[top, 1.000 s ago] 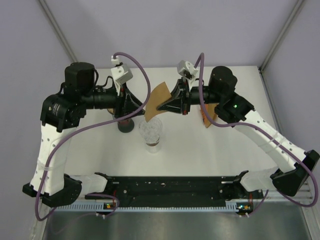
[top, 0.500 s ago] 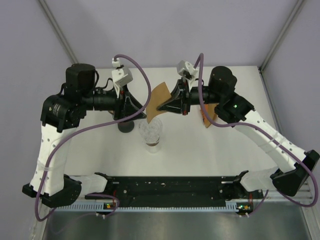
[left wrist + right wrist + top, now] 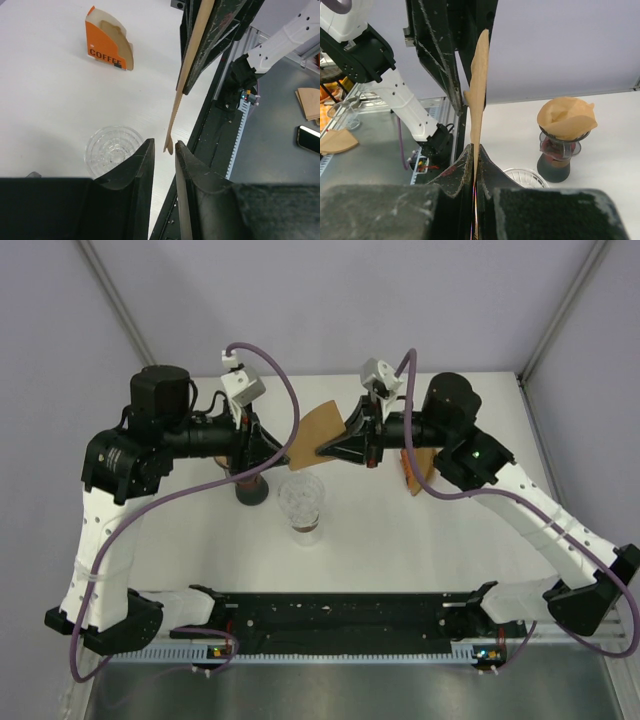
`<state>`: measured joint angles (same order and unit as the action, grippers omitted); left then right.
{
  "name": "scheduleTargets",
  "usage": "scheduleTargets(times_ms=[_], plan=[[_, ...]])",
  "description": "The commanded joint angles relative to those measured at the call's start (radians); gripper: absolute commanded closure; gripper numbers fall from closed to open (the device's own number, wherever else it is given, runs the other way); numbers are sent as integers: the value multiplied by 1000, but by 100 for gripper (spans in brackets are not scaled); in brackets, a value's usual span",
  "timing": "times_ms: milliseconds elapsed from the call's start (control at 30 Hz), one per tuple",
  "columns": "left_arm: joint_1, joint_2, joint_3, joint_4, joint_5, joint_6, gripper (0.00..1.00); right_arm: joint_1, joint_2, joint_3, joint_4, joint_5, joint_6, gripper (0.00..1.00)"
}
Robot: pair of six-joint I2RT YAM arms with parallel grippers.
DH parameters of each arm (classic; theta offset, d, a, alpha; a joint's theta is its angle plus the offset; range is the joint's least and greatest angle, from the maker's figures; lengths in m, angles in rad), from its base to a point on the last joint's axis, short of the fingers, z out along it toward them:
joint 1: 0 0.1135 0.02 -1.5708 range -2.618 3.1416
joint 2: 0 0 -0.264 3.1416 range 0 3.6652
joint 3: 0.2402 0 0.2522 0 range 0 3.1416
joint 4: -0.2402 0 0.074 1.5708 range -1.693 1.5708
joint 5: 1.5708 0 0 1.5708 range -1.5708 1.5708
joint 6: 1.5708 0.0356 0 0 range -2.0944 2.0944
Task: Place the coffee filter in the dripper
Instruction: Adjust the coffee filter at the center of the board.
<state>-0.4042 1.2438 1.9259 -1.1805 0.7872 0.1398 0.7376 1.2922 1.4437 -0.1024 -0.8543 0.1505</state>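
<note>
The filter [image 3: 315, 430] is up in the air between the left gripper [image 3: 163, 150] and the right gripper [image 3: 475, 152]. Below it, a dripper [image 3: 302, 498] stands on the table [image 3: 420, 550]. Just left of it stands a second dripper [image 3: 563, 150] with a paper [image 3: 566, 117] in it. A box [image 3: 102, 42] stands off to the right.

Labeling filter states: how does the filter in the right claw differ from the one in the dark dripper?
Shape: held filter flat, unopened; seated filter opened into a cone. Support: held filter pinched upright in the right claw, mid-air; seated filter rests in the dark dripper. Both brown paper.
</note>
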Motion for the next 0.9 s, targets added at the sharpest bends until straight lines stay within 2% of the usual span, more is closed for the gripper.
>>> scheduleTargets(times_ms=[0, 100, 167, 233, 300, 333, 400, 467, 567, 733, 867], plan=[[-2, -4, 30, 39, -40, 14, 72, 9, -45, 17, 49, -9, -17, 100], [-2, -3, 57, 12, -31, 46, 68, 11, -53, 9, 46, 4, -25, 100], [-1, -6, 68, 12, -32, 40, 58, 9, -65, -5, 41, 65, -52, 100], [5, -10, 74, 45, -98, -44, 45, 13, -99, -34, 47, 200, -118, 100], [22, -6, 93, 82, -158, -116, 39, 46, -145, -92, 78, 433, -300, 100], [27, -1, 102, 91, -169, -129, 37, 77, -178, -165, 151, 566, -434, 100], [28, 6, 116, 105, -172, -170, 32, 147, -235, -305, 338, 781, -707, 100], [30, 13, 113, 130, -151, -239, 26, 192, -270, -425, 578, 918, -933, 100], [42, 17, 98, 183, -62, -337, 1, 261, -272, -491, 772, 1006, -1187, 100], [62, 42, 61, 306, 84, -517, 1, 411, -157, -499, 927, 1126, -1650, 100], [87, 54, 16, 406, 171, -643, 1, 456, -87, -491, 1020, 1179, -1824, 100]])
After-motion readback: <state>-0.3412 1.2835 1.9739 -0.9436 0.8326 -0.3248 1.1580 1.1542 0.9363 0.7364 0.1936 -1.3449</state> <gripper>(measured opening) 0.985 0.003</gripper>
